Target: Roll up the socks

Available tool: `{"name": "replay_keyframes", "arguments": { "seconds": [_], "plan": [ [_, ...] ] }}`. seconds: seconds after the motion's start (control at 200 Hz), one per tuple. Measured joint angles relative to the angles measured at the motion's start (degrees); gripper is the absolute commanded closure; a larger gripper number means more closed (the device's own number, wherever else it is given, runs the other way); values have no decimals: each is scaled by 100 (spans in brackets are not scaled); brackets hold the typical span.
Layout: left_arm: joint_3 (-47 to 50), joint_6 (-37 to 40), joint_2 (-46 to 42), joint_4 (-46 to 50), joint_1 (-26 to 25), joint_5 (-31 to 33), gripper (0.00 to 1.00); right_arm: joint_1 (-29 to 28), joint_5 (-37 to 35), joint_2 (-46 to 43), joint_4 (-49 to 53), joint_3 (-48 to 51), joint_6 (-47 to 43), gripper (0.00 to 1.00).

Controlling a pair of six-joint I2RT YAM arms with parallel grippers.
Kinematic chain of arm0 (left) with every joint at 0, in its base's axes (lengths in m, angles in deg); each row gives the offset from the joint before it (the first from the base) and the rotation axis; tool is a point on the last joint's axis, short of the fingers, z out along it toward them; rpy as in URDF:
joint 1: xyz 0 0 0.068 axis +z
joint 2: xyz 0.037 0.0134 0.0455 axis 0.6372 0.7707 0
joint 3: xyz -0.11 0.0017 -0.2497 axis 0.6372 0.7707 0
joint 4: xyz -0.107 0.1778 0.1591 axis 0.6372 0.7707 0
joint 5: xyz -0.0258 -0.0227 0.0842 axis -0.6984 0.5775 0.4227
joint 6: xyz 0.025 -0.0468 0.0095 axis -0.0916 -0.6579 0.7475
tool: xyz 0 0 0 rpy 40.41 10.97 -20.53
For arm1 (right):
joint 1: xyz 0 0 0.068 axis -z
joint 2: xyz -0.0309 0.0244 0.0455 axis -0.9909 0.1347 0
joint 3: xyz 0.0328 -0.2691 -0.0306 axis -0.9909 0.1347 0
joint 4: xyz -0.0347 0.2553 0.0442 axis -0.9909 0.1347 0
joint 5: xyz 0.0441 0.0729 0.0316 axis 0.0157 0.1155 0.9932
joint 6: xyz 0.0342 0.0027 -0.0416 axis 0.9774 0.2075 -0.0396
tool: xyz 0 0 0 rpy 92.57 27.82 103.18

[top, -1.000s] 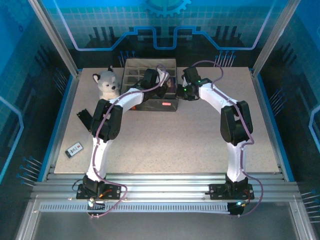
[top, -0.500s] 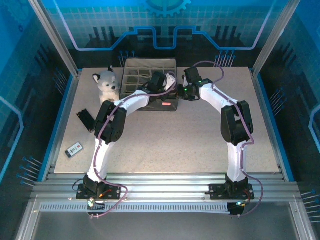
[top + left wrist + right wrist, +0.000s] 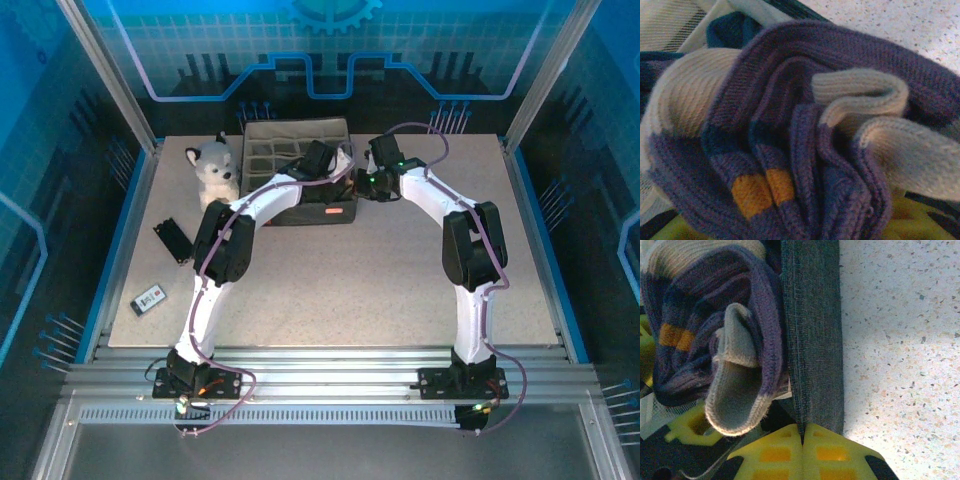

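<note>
Where the organizer [image 3: 262, 140] ends on the right, we find the socks [image 3: 790, 140] bundled

As we read from the left, a plush husky [image 3: 213, 167] sits on the surface [image 3: 350, 270] just beside the grey fabric organizer. Our left end effector [image 3: 338, 168] hangs over the organizer's right end, close above the socks. Its jaws are parted, though we cannot tell exactly how far or whether they grip. The socks lie rolled together inside that end compartment, purple knit folded around tan and navy with an orange patch showing, pressed against the right wall. Our right end effector [image 3: 802, 432] is fully closed, its yellow tips pinching the edge of that wall.
</note>
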Motion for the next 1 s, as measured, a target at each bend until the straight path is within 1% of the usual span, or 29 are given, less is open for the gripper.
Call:
{"name": "replay_keyframes", "arguments": {
  "seconds": [0.28,0.43,0.555,0.615,0.77,0.91,1.001],
  "plan": [
    [-308,-306,-177,702,166,-627,45,0,4,0,13,0,0,98],
    [-518,-479,-271,1019,245,-992,44,0,4,0,13,0,0,98],
    [-625,-608,-334,1102,271,-1202,44,0,7,0,11,0,0,99],
    [-651,-669,-361,1110,273,-1290,48,0,7,0,13,0,0,99],
    [-846,-890,-352,1185,286,-1449,65,0,7,0,13,-2,0,99],
    [-1703,-1040,-44,1346,293,-1506,75,0,7,0,11,-2,0,99],
    [-2015,-1067,155,1346,293,-1510,81,0,7,0,11,-2,0,99]
  ]
}}
